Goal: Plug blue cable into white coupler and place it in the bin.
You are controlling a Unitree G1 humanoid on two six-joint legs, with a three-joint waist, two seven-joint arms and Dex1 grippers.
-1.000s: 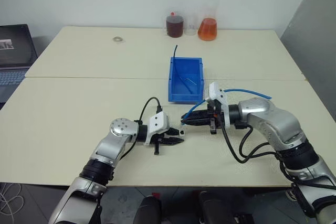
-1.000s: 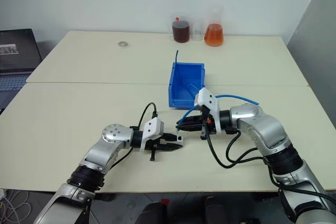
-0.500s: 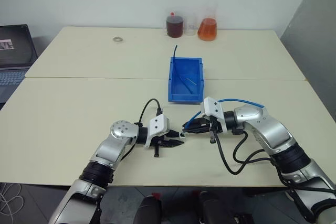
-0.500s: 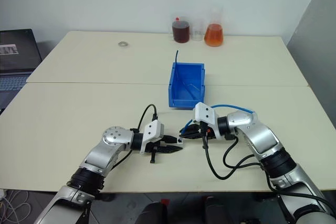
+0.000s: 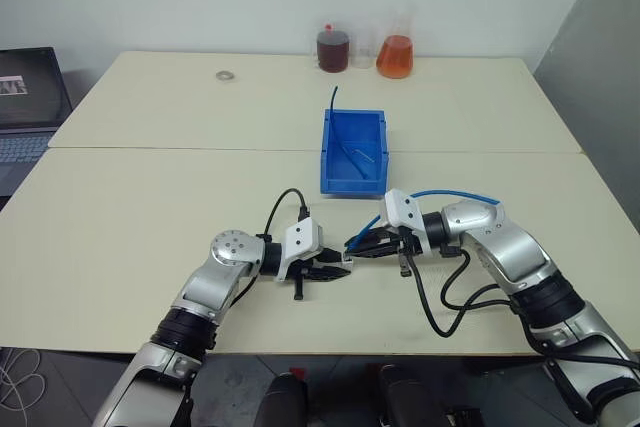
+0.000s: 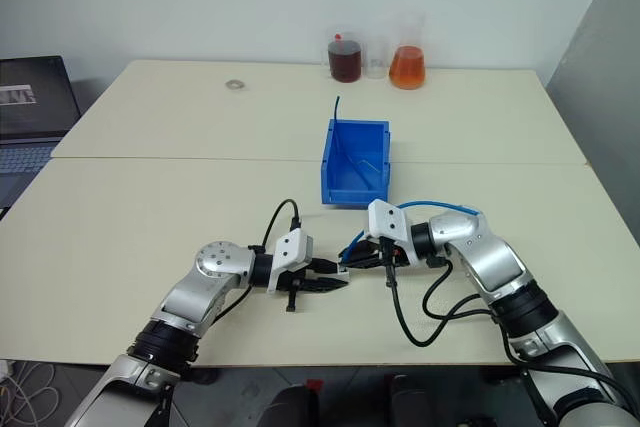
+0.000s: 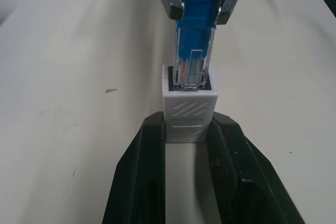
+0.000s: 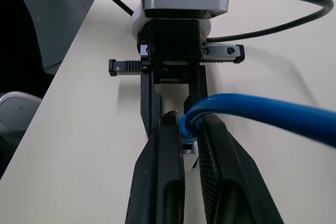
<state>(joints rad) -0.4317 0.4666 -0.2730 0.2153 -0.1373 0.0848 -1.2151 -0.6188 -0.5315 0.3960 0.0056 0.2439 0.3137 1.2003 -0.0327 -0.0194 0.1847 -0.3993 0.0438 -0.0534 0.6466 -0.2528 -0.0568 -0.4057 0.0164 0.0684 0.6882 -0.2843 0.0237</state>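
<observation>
I'm looking down over the cream table (image 5: 150, 217), and both arms meet just in front of me, tip to tip. My left gripper (image 7: 187, 129) has its two black fingers pinched on the tiny white plastic coupler (image 7: 189, 113), a ribbed little block with its dark socket facing away from the wrist. From the left wrist camera the clear plug (image 7: 192, 62) sits right in the mouth of that socket, with the coloured wires showing through it. I can't say whether it is fully seated; part of the plug body stands proud of the block.

My right gripper (image 8: 190, 139) has its fingers pressed together around the thin light-blue network cable (image 8: 262, 111), clamped on the blue boot just behind the plug. In the head view the cable (image 5: 452, 192) arcs up and back over my right forearm.

The two grippers point at each other, left one (image 5: 335, 269) aiming right, right one (image 5: 362, 244) aiming left, both low over the tabletop.

The small bright-blue rectangular plastic bin (image 5: 353, 152) sits just beyond the grippers, apart from both. A dark thin wire (image 5: 334, 97) sticks up from its far left corner. At the far edge of the table stand a flask of dark liquid (image 5: 333, 46) and a flask of orange liquid (image 5: 395, 53). A laptop (image 5: 28, 102) sits off to my left.
</observation>
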